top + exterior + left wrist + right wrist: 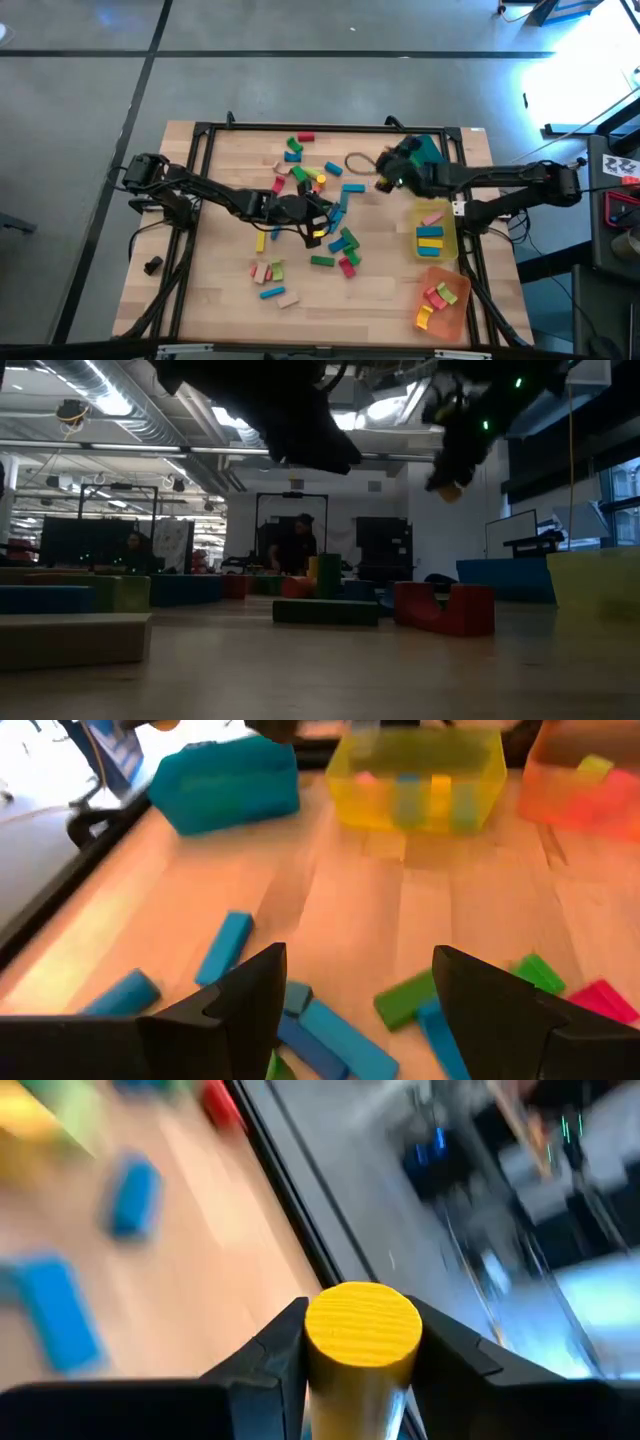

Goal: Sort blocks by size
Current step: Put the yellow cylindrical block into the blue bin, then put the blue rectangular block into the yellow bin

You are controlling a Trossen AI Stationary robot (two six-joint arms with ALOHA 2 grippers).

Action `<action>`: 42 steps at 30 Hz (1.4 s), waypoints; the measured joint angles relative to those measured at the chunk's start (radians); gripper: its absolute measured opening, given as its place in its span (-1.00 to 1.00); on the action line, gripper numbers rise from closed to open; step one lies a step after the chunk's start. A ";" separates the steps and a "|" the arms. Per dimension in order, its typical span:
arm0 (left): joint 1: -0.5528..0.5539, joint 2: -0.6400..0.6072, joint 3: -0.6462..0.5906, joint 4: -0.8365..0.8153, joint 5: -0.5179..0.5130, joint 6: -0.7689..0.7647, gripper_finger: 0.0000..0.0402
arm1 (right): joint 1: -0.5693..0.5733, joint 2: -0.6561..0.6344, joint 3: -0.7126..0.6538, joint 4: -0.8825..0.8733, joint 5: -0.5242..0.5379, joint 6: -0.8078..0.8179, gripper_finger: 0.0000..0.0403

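We see a big robot lab. A wooden table (230,290) sits on a gray concrete floor (300,80). Long ceiling lights (110,400), pipes, dark screens and people (300,545) at desks fill the room behind, toward twelve o'clock.

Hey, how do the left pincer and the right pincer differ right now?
The left pincer is open and holds nothing; the right pincer is shut on a yellow cylinder. In the high view the left pincer sits over the scattered blocks mid-table, while the right pincer is further back, next to the teal tray. Both have dark fingers.
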State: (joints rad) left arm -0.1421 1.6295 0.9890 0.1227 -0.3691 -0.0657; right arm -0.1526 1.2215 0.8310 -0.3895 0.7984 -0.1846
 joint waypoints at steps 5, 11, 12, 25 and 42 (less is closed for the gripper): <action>0.000 0.000 0.000 -0.028 0.000 -0.011 0.18 | -0.213 0.000 0.000 -0.130 -0.068 0.021 -0.31; 0.000 0.000 0.000 -0.033 0.000 -0.013 0.18 | -0.431 0.001 0.000 -0.171 -0.247 0.023 -0.30; 0.000 0.000 0.000 -0.033 0.000 -0.013 0.18 | -0.456 0.001 0.000 -0.171 -0.294 0.023 -0.30; 0.000 0.000 0.000 -0.045 -0.001 -0.045 0.18 | -0.563 0.001 0.000 -0.190 -0.452 0.023 -0.15; -0.034 -0.081 0.000 -0.430 0.068 -0.305 0.18 | -0.561 0.001 0.000 -0.189 -0.452 0.057 0.21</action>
State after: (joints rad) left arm -0.1765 1.5487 0.9890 -0.3069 -0.3015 -0.3704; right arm -0.7139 1.2224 0.8310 -0.5785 0.3462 -0.1272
